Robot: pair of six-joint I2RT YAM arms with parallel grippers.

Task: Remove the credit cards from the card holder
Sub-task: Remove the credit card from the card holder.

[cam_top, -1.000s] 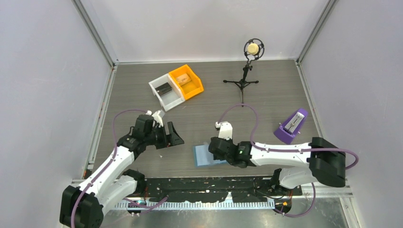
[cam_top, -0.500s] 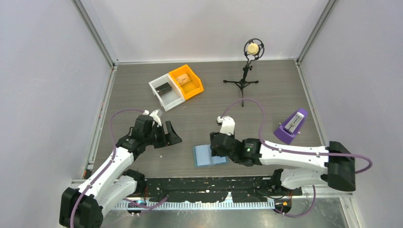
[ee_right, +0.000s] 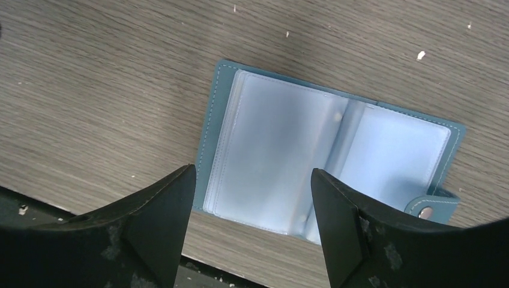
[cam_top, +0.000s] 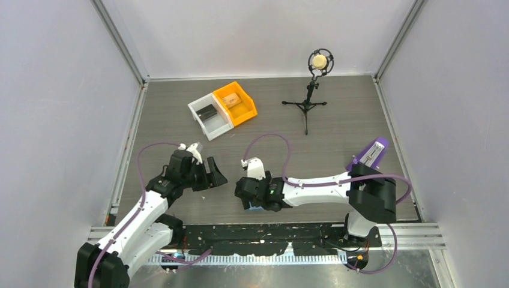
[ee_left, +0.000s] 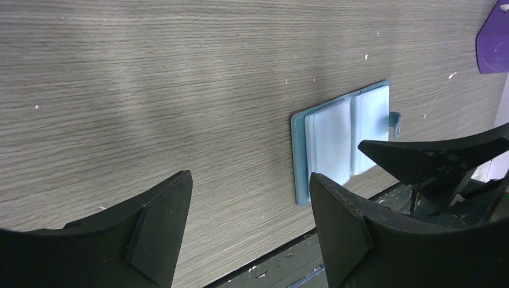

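The light-blue card holder (ee_right: 270,150) lies open on the counter (ee_right: 90,90) near its front edge. The right claw (ee_right: 252,180) hangs just above it, wide open and empty. The left claw (ee_left: 249,186) is to the left of the holder, also wide open and empty. A black card (cam_top: 207,112) lies in the white bin (cam_top: 193,110), and a tan card (cam_top: 233,99) in the orange bin (cam_top: 251,110).

Saw a microphone stand (cam_top: 310,96) upright on the grey wood-grain table (cam_top: 336,138), tripod legs spread, a round cream head in a black ring on top. Found an orange bin (cam_top: 245,112) left of that stand, with a white bin (cam_top: 219,127) touching it on the side away from the stand. Spotted a purple wedge (cam_top: 367,157) nearer than the stand, to its right
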